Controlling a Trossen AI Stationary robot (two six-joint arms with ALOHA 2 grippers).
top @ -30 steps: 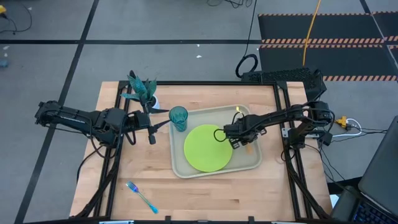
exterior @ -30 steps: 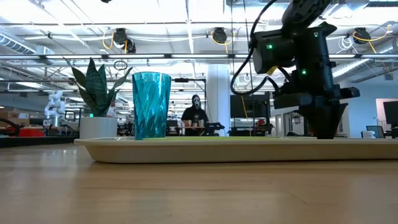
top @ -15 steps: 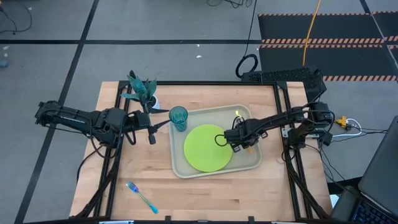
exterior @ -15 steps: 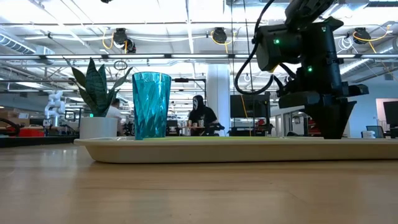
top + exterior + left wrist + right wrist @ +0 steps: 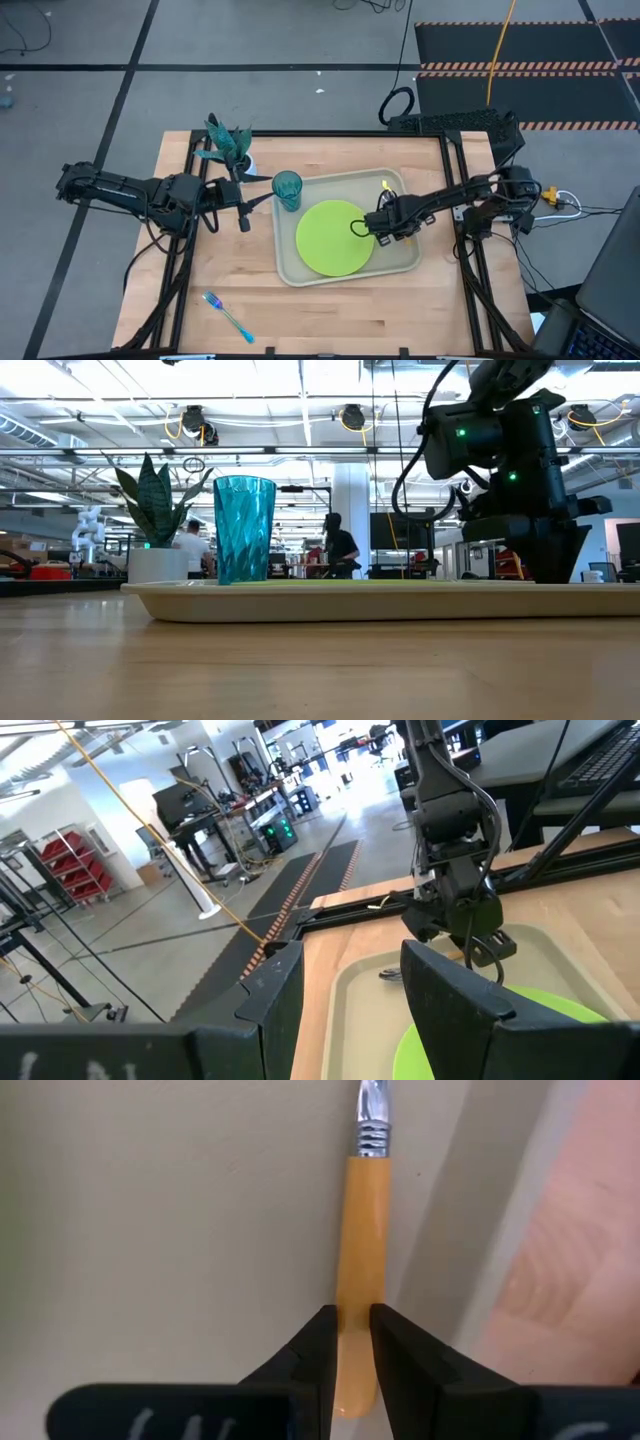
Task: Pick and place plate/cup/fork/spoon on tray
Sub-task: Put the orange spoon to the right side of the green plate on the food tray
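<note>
The beige tray [image 5: 395, 262] holds the lime-green plate [image 5: 335, 237] and, at its far left corner, the upright teal cup [image 5: 287, 190]. My right gripper [image 5: 392, 230] points down over the tray's right part, beside the plate, shut on the orange-handled spoon [image 5: 362, 1220]. The low view shows its fingers [image 5: 556, 565] dipping behind the tray's rim. The blue-handled fork [image 5: 228, 315] lies flat on the table near the front left. My left gripper [image 5: 350, 990] is held level and open left of the tray, with nothing between its fingers. My right gripper pinches the spoon's orange handle [image 5: 358, 1295] between its two fingers, close to the handle's free end. The fingers come from above, pointing down, one on each long side. The spoon lies level along the tray's right rim; whether it rests on the tray floor I cannot tell.
A white pot with a green plant [image 5: 232, 150] stands at the table's far left, close to the cup. Bare wood lies in front of the tray and to its right. People move in the room beyond the table.
My right gripper has gone a little toward the table's right edge and sunk slightly over the tray, still shut on the spoon, whose handle has travelled with it.
</note>
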